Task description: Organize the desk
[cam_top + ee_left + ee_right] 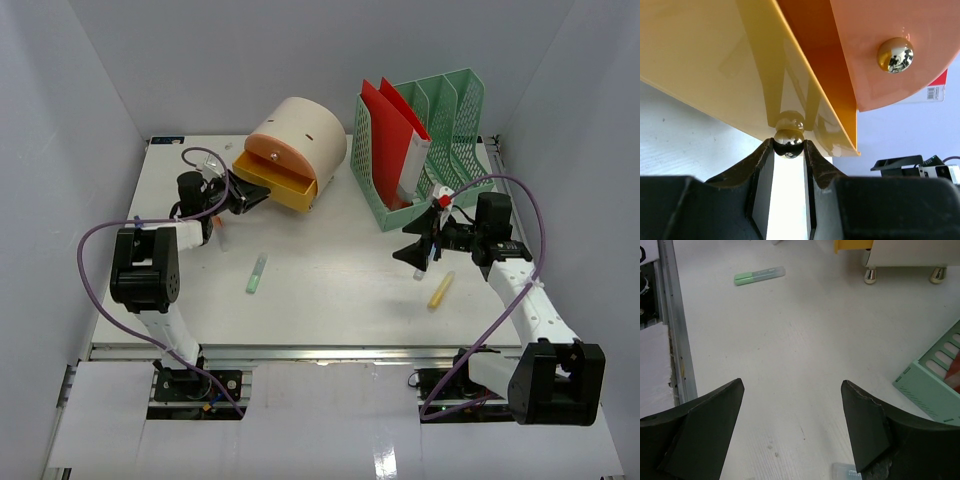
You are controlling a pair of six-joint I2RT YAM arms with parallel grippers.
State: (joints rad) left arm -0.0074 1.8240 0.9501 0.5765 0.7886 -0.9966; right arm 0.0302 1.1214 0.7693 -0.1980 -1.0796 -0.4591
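Observation:
The white desk (340, 300) carries a cream rounded drawer box (300, 135) at the back, its yellow drawer (272, 182) pulled out. My left gripper (240, 193) is shut on the drawer's gold knob (788, 142); the tips pinch it from both sides. A second gold knob (895, 55) sits on the orange front above. A green highlighter (257, 272) lies mid-desk, and a yellow highlighter (441, 290) lies on the right. My right gripper (416, 256) hovers open over bare desk (790, 340), holding nothing.
A green file rack (440, 130) with red folders (392, 130) stands at the back right, its corner (932, 390) close to my right fingers. A small clear piece (845, 471) lies under the right fingertip. An aluminium rail (300, 352) runs along the front edge.

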